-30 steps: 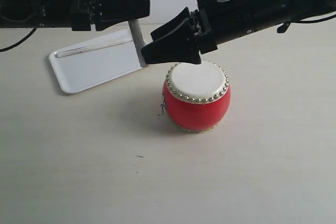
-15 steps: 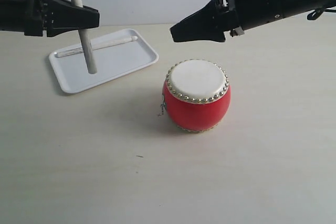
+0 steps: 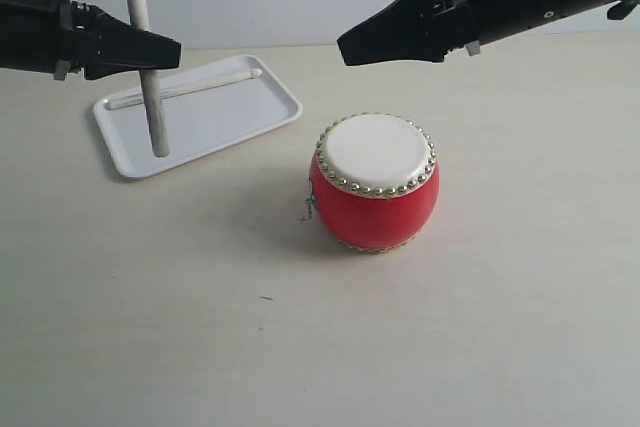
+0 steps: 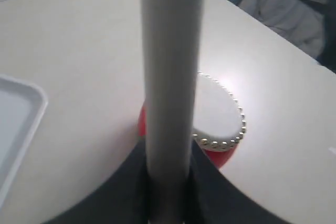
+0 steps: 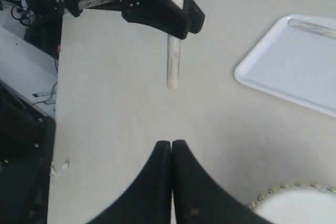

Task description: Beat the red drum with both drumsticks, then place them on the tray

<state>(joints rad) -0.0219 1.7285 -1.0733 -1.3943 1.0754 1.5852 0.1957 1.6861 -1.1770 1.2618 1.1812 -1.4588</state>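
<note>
Beside the red drum [image 3: 375, 187] on the worktop [image 3: 300, 347], the tray [image 3: 270, 112] holds one drumstick [image 3: 185, 88]. Above that tray the left tool [image 3: 168, 48] is clamped on the second drumstick [image 3: 150, 107], upright. The right tool [image 3: 350, 50], above the drum, is pressed together, empty. Released upright, the stick may topple off the tray.

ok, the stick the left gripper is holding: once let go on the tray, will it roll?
Probably a bit: the stick is a smooth round rod held near upright, so it would tip over first. The tray's low rim should likely stop it. It looks stiff; no bend shows.
</note>
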